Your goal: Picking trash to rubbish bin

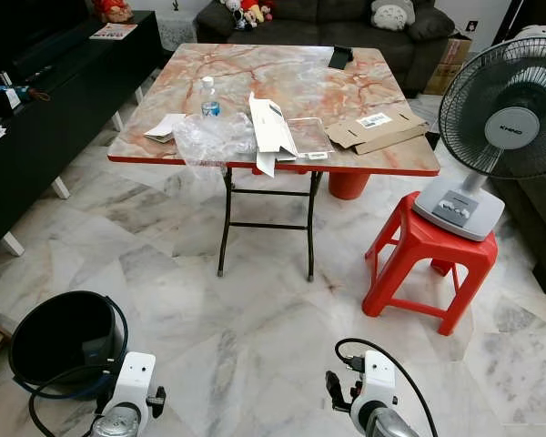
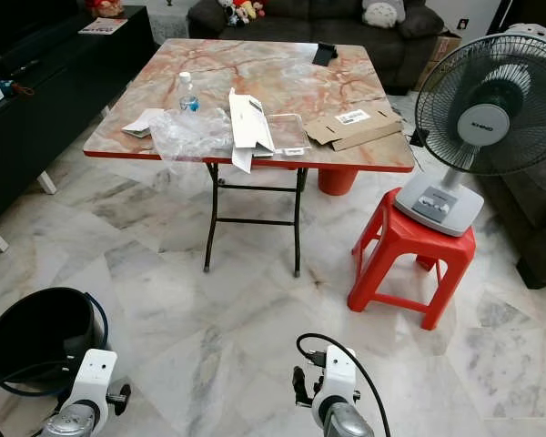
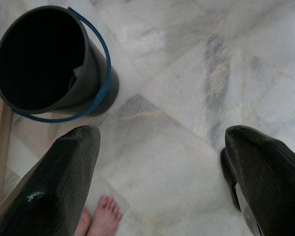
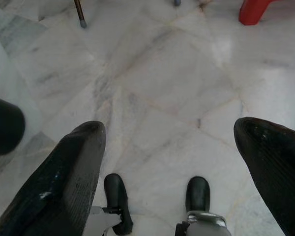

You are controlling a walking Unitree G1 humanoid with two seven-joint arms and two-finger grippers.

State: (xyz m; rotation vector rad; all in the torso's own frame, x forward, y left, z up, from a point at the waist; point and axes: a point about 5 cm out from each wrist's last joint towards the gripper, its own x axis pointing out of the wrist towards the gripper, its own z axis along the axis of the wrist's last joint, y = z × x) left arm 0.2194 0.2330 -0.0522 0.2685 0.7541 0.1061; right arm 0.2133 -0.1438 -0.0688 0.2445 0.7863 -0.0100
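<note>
Marble-top table (image 1: 282, 82) upper centre, trash on it: plastic wrap (image 1: 209, 138), bottle (image 1: 209, 96), cardboard (image 1: 375, 130). Bin (image 1: 62, 339) lower left on floor. Left gripper (image 3: 160, 162) and right gripper (image 4: 169, 157) spread wide, empty, low. Approach step; next, walk to table, reach wrap.

The fan (image 1: 503, 127) on the red stool (image 1: 425, 261) is cut by the right edge of the left eye view, its brand badge reading KHIND. Both arms run off the bottom edge. Print on the cardboard's label (image 1: 374, 119), the bottle (image 1: 209, 97) and the white folded sheet (image 1: 270, 130) cannot be read. The sofa (image 1: 346, 23) and its soft toys (image 1: 246, 11) are cropped at the top. The rubbish bin's (image 3: 44, 59) interior is black, its contents indistinguishable. In the left wrist view, bare toes (image 3: 102, 220) are half hidden behind a finger (image 3: 54, 191).
</note>
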